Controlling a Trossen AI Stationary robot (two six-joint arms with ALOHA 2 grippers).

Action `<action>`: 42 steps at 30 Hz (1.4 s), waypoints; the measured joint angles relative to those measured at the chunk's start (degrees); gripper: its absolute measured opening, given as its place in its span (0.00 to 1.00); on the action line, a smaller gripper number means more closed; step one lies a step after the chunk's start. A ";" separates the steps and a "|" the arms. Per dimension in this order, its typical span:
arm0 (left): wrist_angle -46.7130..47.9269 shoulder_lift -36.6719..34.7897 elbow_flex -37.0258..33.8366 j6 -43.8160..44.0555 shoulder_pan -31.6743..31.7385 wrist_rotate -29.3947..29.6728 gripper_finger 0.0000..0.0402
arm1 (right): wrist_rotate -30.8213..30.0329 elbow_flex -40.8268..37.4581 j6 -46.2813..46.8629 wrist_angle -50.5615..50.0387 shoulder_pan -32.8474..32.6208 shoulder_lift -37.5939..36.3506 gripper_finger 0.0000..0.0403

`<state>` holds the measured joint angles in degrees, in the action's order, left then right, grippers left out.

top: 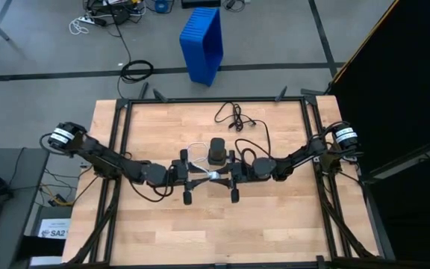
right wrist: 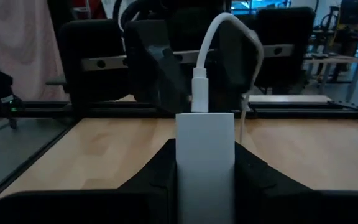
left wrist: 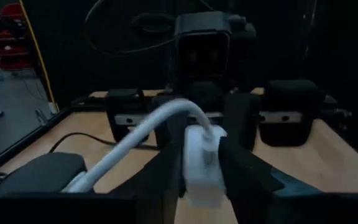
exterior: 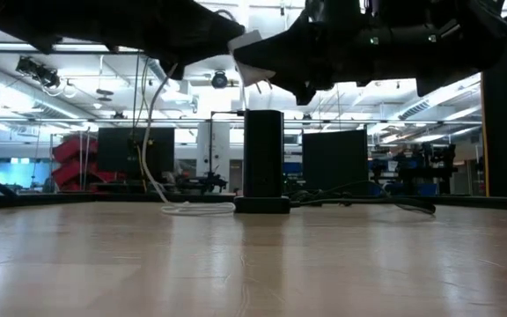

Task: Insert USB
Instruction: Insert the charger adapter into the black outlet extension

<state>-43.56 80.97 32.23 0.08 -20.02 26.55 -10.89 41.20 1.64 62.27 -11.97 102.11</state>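
On my left, the left gripper (top: 198, 178) hovers above the middle of the pale wooden desk (top: 163, 232), reaching toward the centre. Its dark fingers (left wrist: 160, 180) flank the plug end of the thin white USB cable (left wrist: 135, 137); I cannot tell whether they are parted or pinching it. From that plug the cable arches up and back past the left arm, and in the low view it drops to the desk and lies in a loose loop (exterior: 196, 208) just left of the black box. The plug sits seated in the end face of a white rectangular plastic block (right wrist: 205, 155).

At the centre, just behind the two grippers, the tall black box (top: 216, 152) stands upright on the desk, with its thicker black cord (top: 234, 116) trailing toward the far edge.

On my right, the right gripper (top: 224, 177) meets the left one nose to nose above the desk. Its fingers (right wrist: 160, 177) are closed snugly on both sides of the white block, holding it clear of the desk with the cable socket facing the left gripper
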 joint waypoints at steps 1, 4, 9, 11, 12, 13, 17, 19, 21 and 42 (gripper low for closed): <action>1.85 -0.73 0.04 0.07 -0.36 0.63 0.26 | -0.37 0.02 0.01 0.51 0.01 -0.14 0.16; 9.28 -2.64 -0.21 0.16 -1.62 3.10 0.26 | -0.72 0.23 0.28 1.50 0.08 -0.47 0.16; 12.45 -4.96 0.06 1.94 -3.21 6.35 0.26 | -0.45 0.15 0.34 1.32 0.07 -0.29 0.16; 12.64 -4.94 -0.02 1.89 -3.57 6.33 0.26 | -0.45 0.10 0.34 1.15 0.07 -0.27 0.16; 12.36 -4.97 0.00 1.77 -3.81 6.35 0.26 | -0.42 0.06 0.35 1.00 0.07 -0.27 0.16; 12.08 -5.06 0.00 1.55 -4.10 6.47 0.26 | -0.42 0.06 0.53 0.94 0.07 -0.25 0.16; 11.70 -5.07 0.02 -4.13 -5.69 6.39 0.26 | 2.86 -0.01 4.25 -1.35 1.10 -0.22 0.16; 11.49 -5.09 0.07 -8.70 -7.09 6.46 0.26 | 6.01 -0.03 8.15 -3.23 2.43 -0.16 0.16; 11.09 -5.09 0.07 -12.92 -8.49 6.40 0.26 | 7.16 -0.03 12.08 -4.90 4.00 -0.16 0.16; 3.01 -2.16 0.56 -24.69 -7.47 6.22 0.50 | 19.63 6.10 22.82 -19.28 6.35 -0.03 0.16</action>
<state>-40.54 78.81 32.79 -24.60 -27.50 32.77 8.74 47.30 24.46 43.00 -5.61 102.08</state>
